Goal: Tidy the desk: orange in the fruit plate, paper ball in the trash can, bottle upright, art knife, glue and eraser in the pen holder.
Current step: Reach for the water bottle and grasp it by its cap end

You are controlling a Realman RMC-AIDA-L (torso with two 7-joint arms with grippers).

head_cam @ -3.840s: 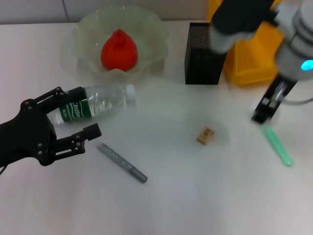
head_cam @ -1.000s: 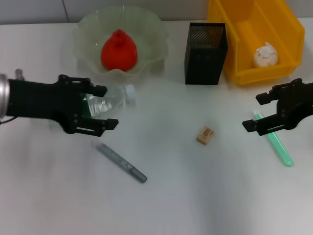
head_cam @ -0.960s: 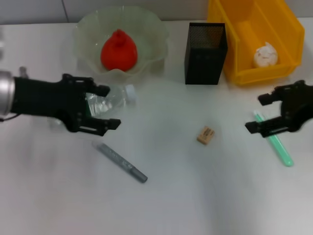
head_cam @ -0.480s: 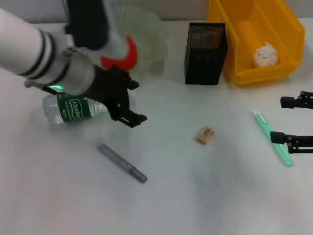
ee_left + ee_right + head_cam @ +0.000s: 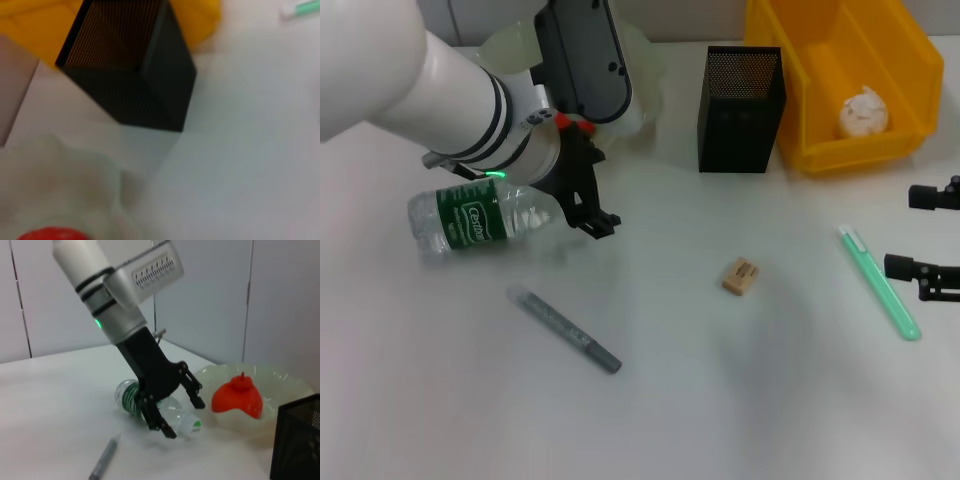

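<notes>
The bottle lies on its side on the white desk, cap end toward my left gripper. That gripper is open and its black fingers straddle the bottle's cap end, as the right wrist view shows: left gripper, bottle. The orange sits in the fruit plate; my left arm hides most of both in the head view. The paper ball lies in the trash can. Eraser, grey glue stick and green art knife lie on the desk. My right gripper is open beside the knife.
The pen holder stands between the fruit plate and the trash can. The left wrist view shows the pen holder close by, with the trash can behind it.
My left arm has swung down from higher up to the bottle's cap end. The bottle has stayed where it was. My right gripper has drawn back to the right edge.
</notes>
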